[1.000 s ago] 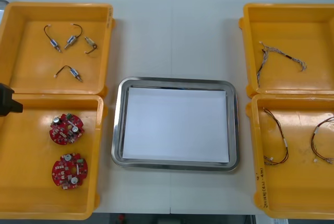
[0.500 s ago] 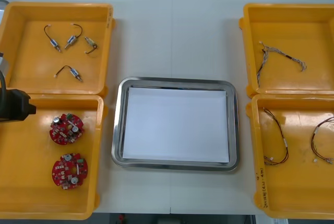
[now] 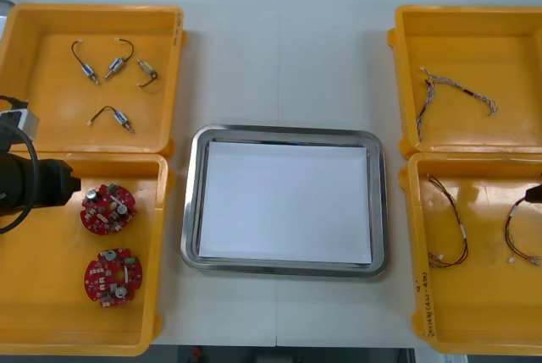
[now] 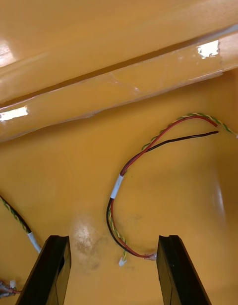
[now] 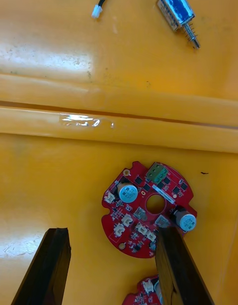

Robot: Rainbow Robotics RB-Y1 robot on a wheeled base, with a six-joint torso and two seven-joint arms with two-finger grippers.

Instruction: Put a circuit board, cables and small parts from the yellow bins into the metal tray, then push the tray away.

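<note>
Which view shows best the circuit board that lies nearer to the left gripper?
The left wrist view: the circuit board is close, its parts plain, by the left gripper's open fingers. The front view shows it small, in the near left yellow bin. The right wrist view faces a red and yellow cable instead.

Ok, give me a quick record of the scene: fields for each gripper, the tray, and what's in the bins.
Left gripper: open, over the near-left yellow plastic bin, at a round red circuit board
Right gripper: open, over the near-right yellow plastic bin, above a red and yellow cable
Shiny metal tray: white inside, nothing in it, between the bins
Small metal parts: four, in the far-left yellow plastic bin
Second red circuit board: same bin, nearer the robot
</note>
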